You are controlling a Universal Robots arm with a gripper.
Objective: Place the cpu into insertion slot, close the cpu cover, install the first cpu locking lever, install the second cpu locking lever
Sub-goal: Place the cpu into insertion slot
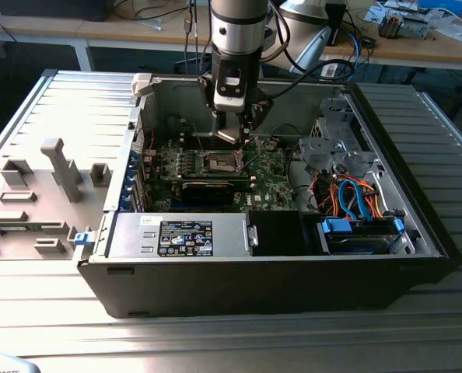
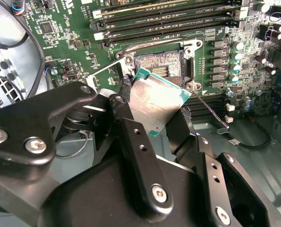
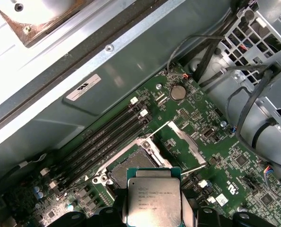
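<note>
Pinching the small flat square silver-grey cpu [image 2: 155,99] in the black two-fingered tool [image 2: 152,111], just above the uncovered silver-rimmed, dark-centred square insertion slot [image 2: 160,66] on the green motherboard [image 2: 74,33].

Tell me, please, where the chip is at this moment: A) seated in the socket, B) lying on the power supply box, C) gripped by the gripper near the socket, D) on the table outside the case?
C: the gripper is shut on the chip, and the socket beside it lies bare with its contacts showing.
</note>
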